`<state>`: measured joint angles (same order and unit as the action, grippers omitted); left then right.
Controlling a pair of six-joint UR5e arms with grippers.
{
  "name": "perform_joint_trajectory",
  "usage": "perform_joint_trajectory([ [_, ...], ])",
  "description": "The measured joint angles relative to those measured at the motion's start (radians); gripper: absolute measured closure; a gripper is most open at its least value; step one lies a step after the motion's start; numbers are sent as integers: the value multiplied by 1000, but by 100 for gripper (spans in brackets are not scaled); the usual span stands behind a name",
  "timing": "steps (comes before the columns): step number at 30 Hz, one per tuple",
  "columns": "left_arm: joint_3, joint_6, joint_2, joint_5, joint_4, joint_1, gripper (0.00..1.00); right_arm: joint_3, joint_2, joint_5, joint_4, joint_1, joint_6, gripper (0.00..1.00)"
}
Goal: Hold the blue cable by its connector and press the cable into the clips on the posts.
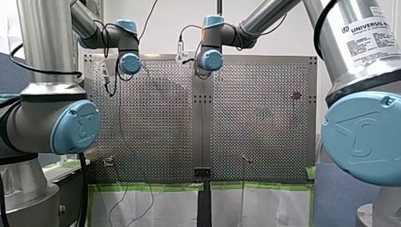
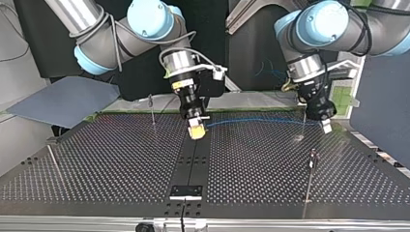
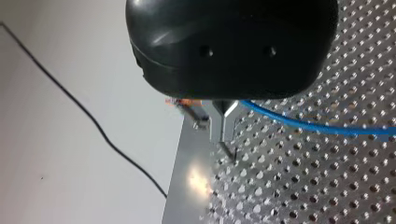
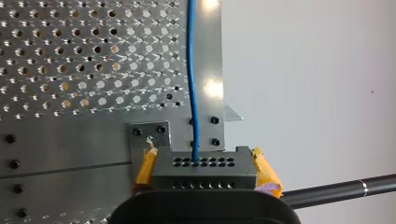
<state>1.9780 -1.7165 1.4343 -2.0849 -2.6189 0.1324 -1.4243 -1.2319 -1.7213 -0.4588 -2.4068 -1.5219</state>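
The blue cable [image 2: 261, 121] hangs stretched above the perforated table [image 2: 106, 159] between my two grippers. My right gripper [image 2: 196, 129], with yellow pads [image 4: 266, 172], is shut on the dark grey connector block [image 4: 204, 168]. The cable [image 4: 191, 74] leaves that block and runs straight ahead. At the top view's right, my left gripper [image 2: 326, 124] has its metal fingers shut on the cable's other end. In the left wrist view the cable [image 3: 303, 123] leads sideways away from my left gripper [image 3: 223, 133]. A thin post [image 2: 303, 123] stands right beside it.
A clip post [image 2: 152, 108] rises at the top view's left and another [image 2: 312, 162] nearer that camera at the right. Down the table's middle runs a black strip [image 2: 193, 159]. A grey board [image 2: 63, 99] lies off the table's far left corner.
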Motion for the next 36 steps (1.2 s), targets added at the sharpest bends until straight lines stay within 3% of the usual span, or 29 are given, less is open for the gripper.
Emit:
perform_joint_trajectory([
  [15,-80,-3,13,157,-34,-146,100,39,6,6,9,-2,-7,100],
  [30,-110,-3,61,247,-43,-162,100,45,26,9,8,2,-15,100],
  [36,-126,0,107,269,-34,-166,100,48,45,8,6,4,-15,100],
])
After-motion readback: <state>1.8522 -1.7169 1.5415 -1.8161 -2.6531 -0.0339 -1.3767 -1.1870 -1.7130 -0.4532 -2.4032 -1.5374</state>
